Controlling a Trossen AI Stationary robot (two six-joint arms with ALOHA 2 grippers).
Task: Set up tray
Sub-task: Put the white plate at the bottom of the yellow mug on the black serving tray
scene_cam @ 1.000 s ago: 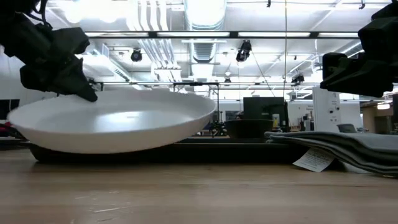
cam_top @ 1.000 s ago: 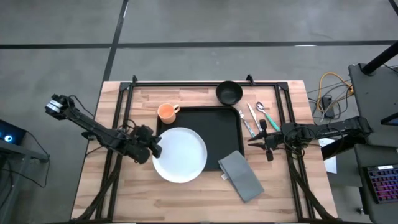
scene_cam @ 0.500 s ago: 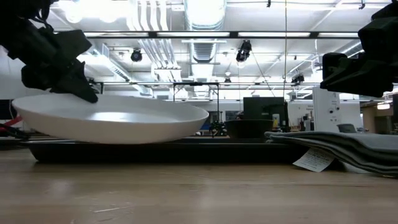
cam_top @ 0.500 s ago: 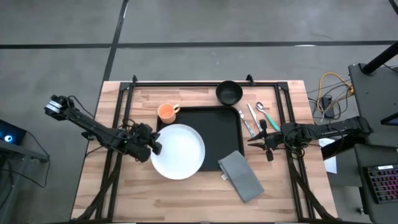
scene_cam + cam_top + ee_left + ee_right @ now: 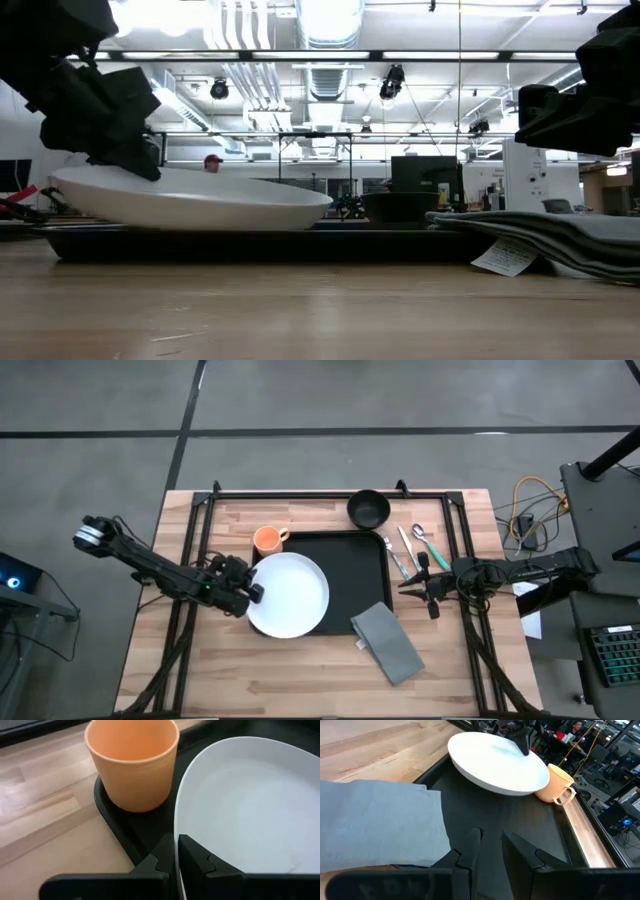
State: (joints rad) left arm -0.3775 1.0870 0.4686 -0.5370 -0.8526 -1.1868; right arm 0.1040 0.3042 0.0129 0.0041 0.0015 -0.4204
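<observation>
Surface: wooden table (image 5: 300, 680) with dark frame rails, seen from above; grey floor around it.
Tray (image 5: 365, 575): black, rectangular, at the table's middle, empty across its right half.
Plate (image 5: 288, 595): white, round, empty; over the tray's left part, overhanging the tray's left and near edges; from table height raised above the tray and tilted slightly, higher on the gripped side.
Cup (image 5: 267, 540): orange, empty, at the tray's far left corner, just beside the plate.
Bowl (image 5: 368, 509): small, black, round, on the wood just beyond the tray's far right corner; contents not visible.
Napkin (image 5: 387, 643): grey, folded, lying across the tray's near right corner and onto the table.
Cutlery (image 5: 412, 550): several pieces on the wood right of the tray.
Left gripper (image 5: 251, 594): at the tray's left edge, clamped on the plate's rim.
Right gripper (image 5: 405, 586): just off the tray's right edge, fingers slightly parted, holding nothing.
</observation>
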